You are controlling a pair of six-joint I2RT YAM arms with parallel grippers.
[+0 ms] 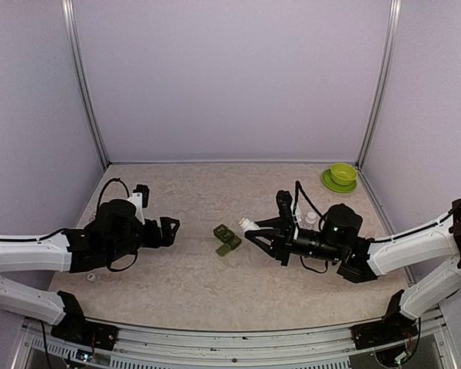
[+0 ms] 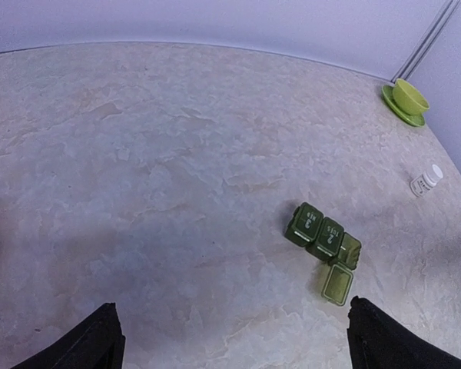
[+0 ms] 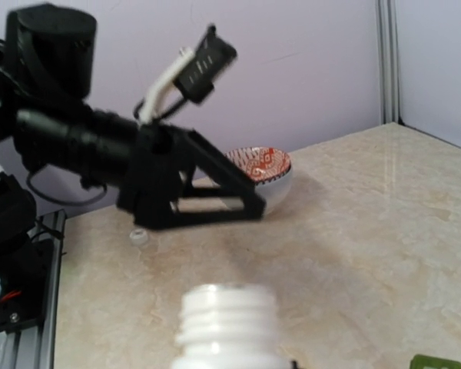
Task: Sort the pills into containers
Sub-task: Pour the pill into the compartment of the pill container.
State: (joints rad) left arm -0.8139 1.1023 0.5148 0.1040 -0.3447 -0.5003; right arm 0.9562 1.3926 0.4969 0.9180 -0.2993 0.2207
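Note:
The containers [image 1: 227,239] are a dark green strip of three compartments lying mid-table. In the left wrist view the containers [image 2: 323,240] have two lids down and one end lid [image 2: 336,284] flipped open. My right gripper [image 1: 255,229] is shut on a white pill bottle [image 1: 247,225], tipped with its mouth toward the strip, just right of it. The bottle's uncapped threaded neck [image 3: 227,323] fills the bottom of the right wrist view and hides the fingers. My left gripper [image 1: 171,229] stands open and empty, left of the strip, with its fingers [image 2: 88,342] wide apart. No pills show.
A second white bottle [image 2: 426,181] stands right of the strip. A lime-green bowl on a saucer [image 1: 340,177] sits in the back right corner. A red-patterned bowl [image 3: 267,171] and a small white cap [image 3: 140,237] lie near the left arm [image 3: 100,146].

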